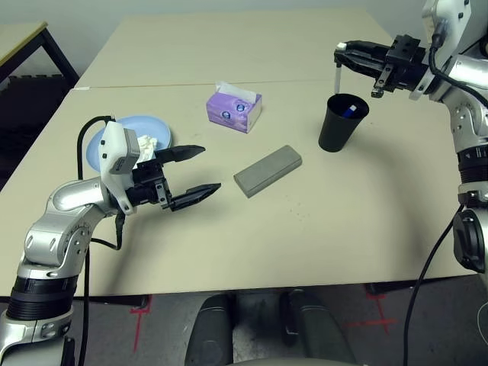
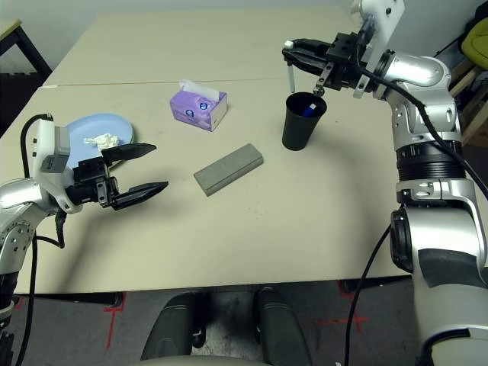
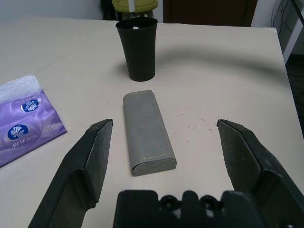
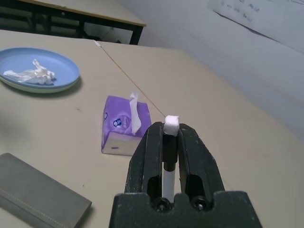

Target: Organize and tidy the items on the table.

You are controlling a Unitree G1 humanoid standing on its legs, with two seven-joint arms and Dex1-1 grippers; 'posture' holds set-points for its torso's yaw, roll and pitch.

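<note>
The left gripper (image 1: 200, 174) hovers low over the near left part of the pale beige table (image 1: 320, 221), its two black tapered fingers spread wide apart and holding nothing. Just beyond its fingertips, a little toward the middle of the table, lies the grey glasses case (image 1: 268, 170), a flat oblong with rounded ends and a matte, felt-like surface, set at a slant; it is near the gripper but not touching it. Behind the left wrist sits a light blue round plate (image 1: 152, 126), smooth and shallow, with a crumpled white tissue (image 4: 31, 73) resting on it. Further back near the middle stands a purple tissue box (image 1: 233, 108), soft glossy plastic with a white sheet poking from its top. To the right of the case stands the black cup (image 1: 341, 123), a smooth tapered tumbler, upright, with a blue-tipped pen (image 1: 348, 111) inside. Above and just behind the cup's rim, the right gripper (image 1: 338, 53) is clamped tight on a slim white pen (image 1: 337, 76), which hangs straight down above the rim.
</note>
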